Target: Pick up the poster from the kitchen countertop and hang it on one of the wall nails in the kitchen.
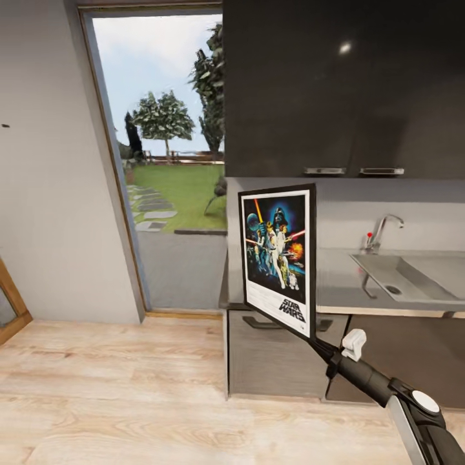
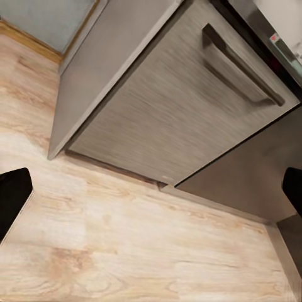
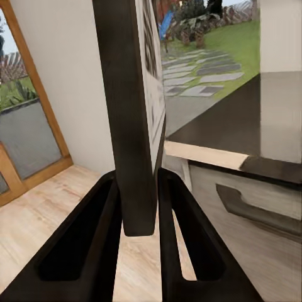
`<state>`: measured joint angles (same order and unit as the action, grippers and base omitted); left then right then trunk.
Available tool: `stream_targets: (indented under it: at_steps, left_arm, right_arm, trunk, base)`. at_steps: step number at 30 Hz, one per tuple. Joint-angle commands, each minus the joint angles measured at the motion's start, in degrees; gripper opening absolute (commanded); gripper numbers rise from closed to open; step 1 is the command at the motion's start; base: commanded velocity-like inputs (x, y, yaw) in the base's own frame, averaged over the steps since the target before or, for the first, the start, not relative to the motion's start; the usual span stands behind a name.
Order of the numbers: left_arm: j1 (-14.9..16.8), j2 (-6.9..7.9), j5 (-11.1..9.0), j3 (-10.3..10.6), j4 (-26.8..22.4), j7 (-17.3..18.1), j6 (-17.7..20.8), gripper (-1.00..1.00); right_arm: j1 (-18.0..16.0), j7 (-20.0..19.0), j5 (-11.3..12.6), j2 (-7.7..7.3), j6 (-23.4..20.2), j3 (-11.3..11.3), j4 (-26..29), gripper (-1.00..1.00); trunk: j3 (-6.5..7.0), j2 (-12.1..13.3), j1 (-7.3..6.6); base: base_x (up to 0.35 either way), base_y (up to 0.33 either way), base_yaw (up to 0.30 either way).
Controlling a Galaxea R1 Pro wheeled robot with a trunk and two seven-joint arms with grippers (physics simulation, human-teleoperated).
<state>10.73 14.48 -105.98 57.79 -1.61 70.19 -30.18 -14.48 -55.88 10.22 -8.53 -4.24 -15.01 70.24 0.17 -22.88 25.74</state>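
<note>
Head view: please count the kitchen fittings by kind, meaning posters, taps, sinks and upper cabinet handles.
Posters: 1, the poster held by the right gripper.
Taps: 1, the tap.
Sinks: 1, the sink.
Upper cabinet handles: 2, and.
Total: 5.

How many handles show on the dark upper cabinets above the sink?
2: the left handle and the right handle, side by side along the bottom edge of the upper cabinets. More may lie beyond the frame.

posters – 1 (image 1: 279, 258) | sinks – 1 (image 1: 413, 279) | taps – 1 (image 1: 382, 230) | upper-cabinet handles – 2 (image 1: 325, 171)
</note>
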Motion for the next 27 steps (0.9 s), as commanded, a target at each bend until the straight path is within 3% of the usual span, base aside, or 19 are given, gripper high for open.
stream_targets:
  at_steps: [1, 10, 16, 19, 20, 23, 27]
  left_arm:
    - [0.0, 0.03, -0.5, 0.5, -0.1, 0.0, -0.2, 1.00]
    - [0.0, 0.11, -0.5, 0.5, -0.1, 0.0, -0.2, 1.00]
    - [0.0, 0.18, -0.5, 0.4, -0.1, -0.1, -0.2, 1.00]
    - [0.0, 0.18, -0.5, -1.5, -0.2, -0.3, -0.2, 1.00]
    - [0.0, 0.14, -0.5, -3.3, -0.3, -0.5, -0.1, 1.00]
    - [0.0, 0.00, -0.4, -6.1, -0.6, -2.2, -0.1, 1.00]
    - [0.0, -1.18, -0.1, -8.4, -1.6, -10.7, 0.0, 1.00]
  right_arm:
    - [0.0, -0.4, 0.6, 0.00, -0.6, 0.4, 0.0, -1.00]
    - [0.0, -0.2, 0.5, 0.00, -0.4, 2.1, 0.0, -1.00]
    - [0.0, -0.1, 0.5, 0.00, -0.4, 2.2, 0.0, -1.00]
    - [0.0, -0.1, 0.5, 0.00, -0.4, 2.3, 0.0, -1.00]
    - [0.0, -0.1, 0.5, 0.00, -0.4, 2.3, 0.0, -1.00]
    - [0.0, -0.1, 0.5, 0.00, -0.4, 2.3, 0.0, -1.00]
    - [0.0, -0.1, 0.5, 0.00, -0.4, 2.2, 0.0, -1.00]
  trunk:
    - [-0.02, 0.0, 0.05]
    - [-0.02, 0.0, 0.05]
    - [-0.02, 0.0, 0.05]
    - [-0.02, 0.0, 0.05]
    - [-0.02, 0.0, 0.05]
    - [-0.02, 0.0, 0.05]
    - [-0.02, 0.0, 0.05]
  base:
    - [0.251, 0.177, 0.006]
    - [0.244, 0.204, 0.017]
    - [0.218, 0.218, 0.178]
    - [0.088, 0.094, 0.270]
    - [0.044, 0.047, 0.278]
    - [0.029, 0.031, 0.280]
    - [0.012, 0.012, 0.283]
